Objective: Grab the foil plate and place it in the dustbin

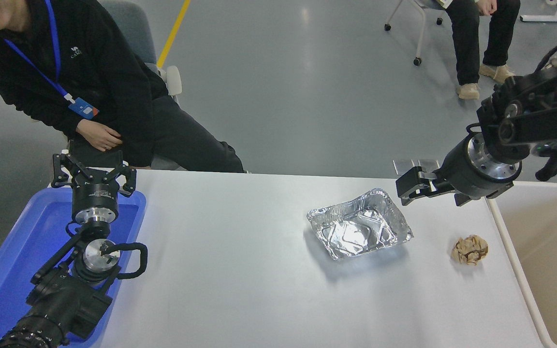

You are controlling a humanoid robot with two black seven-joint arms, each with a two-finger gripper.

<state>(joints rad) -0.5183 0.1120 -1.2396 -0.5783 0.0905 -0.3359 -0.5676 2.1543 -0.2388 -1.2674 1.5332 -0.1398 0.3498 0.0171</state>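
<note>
The foil plate [359,230] lies on the white table [240,270], right of the middle, shiny and crinkled, open side up. My right gripper [429,197] hovers above the table just beyond the plate's far right corner, open and empty, not touching the plate. The beige dustbin [506,251] stands at the table's right edge, partly cut off by the picture. My left gripper [92,168] is parked open over the blue tray at the lower left.
A crumpled tan paper ball [469,250] lies between the plate and the dustbin. A blue tray [3,275] sits under the left arm. A person in black [80,82] sits at the far left side; another person [476,29] sits at the top right.
</note>
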